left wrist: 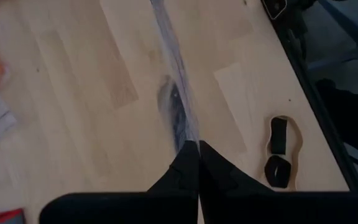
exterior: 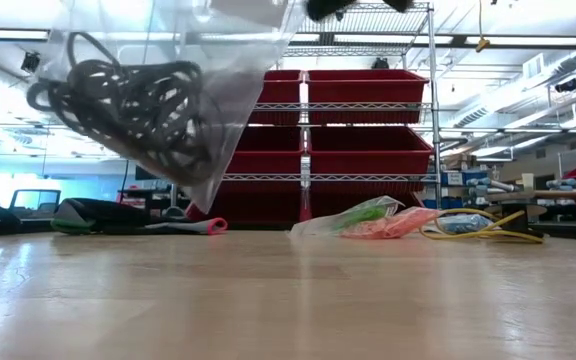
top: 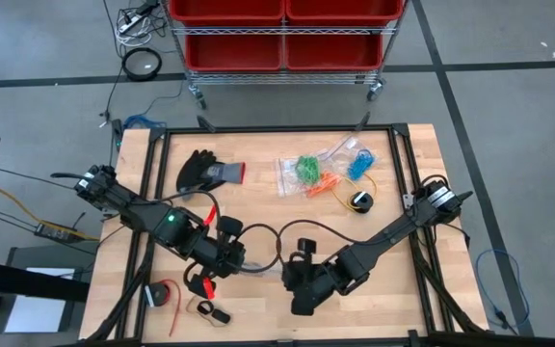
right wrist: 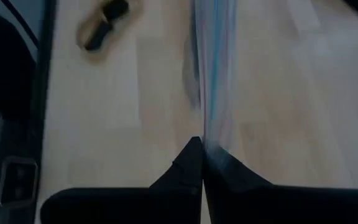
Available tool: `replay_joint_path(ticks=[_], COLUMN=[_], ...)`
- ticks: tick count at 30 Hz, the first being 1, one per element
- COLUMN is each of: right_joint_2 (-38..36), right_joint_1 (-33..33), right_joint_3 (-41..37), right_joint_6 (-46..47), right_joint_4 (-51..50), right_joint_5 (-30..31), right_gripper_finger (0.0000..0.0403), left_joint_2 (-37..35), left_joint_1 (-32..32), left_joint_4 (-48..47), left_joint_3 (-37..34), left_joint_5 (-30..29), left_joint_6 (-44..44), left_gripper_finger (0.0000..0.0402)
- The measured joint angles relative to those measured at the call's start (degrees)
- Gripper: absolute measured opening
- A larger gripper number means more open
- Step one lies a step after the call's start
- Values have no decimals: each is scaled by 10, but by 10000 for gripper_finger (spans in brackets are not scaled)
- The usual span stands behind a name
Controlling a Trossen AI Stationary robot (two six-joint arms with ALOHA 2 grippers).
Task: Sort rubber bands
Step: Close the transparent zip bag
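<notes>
A clear plastic bag [exterior: 183, 60] holding black rubber bands [exterior: 133, 100] hangs above the near middle of the table. My left gripper [top: 231, 253] and my right gripper [top: 302, 268] are both shut on it, one at each side. Farther back lie clear bags of green [top: 306, 170], orange [top: 324, 183] and blue rubber bands [top: 358, 164], flat on the wood. My left gripper pinches the bag's thin clear edge [left wrist: 180, 118] between its two shut fingers, slanting down from the table's left. The bag is lifted clear. My right gripper pinches another stretch of the bag's edge [right wrist: 213, 93] between its shut fingers, slanting down from the right. The film runs away from the fingertips, clear of the table.
A black glove [top: 205, 172] lies at the far left. A yellow cable with a black piece [top: 359, 200] lies right of the bags. A red and black item [top: 165, 292] and a small black clip [top: 212, 311] sit near the front left edge.
</notes>
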Motion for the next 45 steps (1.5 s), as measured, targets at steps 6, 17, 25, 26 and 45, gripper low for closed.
replay_joint_path(ticks=[6,17,25,26,45], right_joint_2=[-5,-15,-16,-16,40], right_joint_1=[19,53,40,36,-38], right_joint_3=[0,0,0,0,0], right_joint_6=[66,68,12,-3,-166], right_joint_4=[-70,-21,55,72,317], right_joint_5=[-3,57,126,131,9], right_gripper_finger=[0,42,153,163,171], left_joint_2=[0,0,0,0,6], left_joint_1=[0,-1,-1,-1,0], left_joint_4=[-8,-3,1,2,65], left_joint_3=[0,0,0,0,-4], left_joint_5=[0,-1,-1,-1,15], left_joint_6=[-7,-8,-8,-9,8], left_gripper_finger=[1,1,1,1,1])
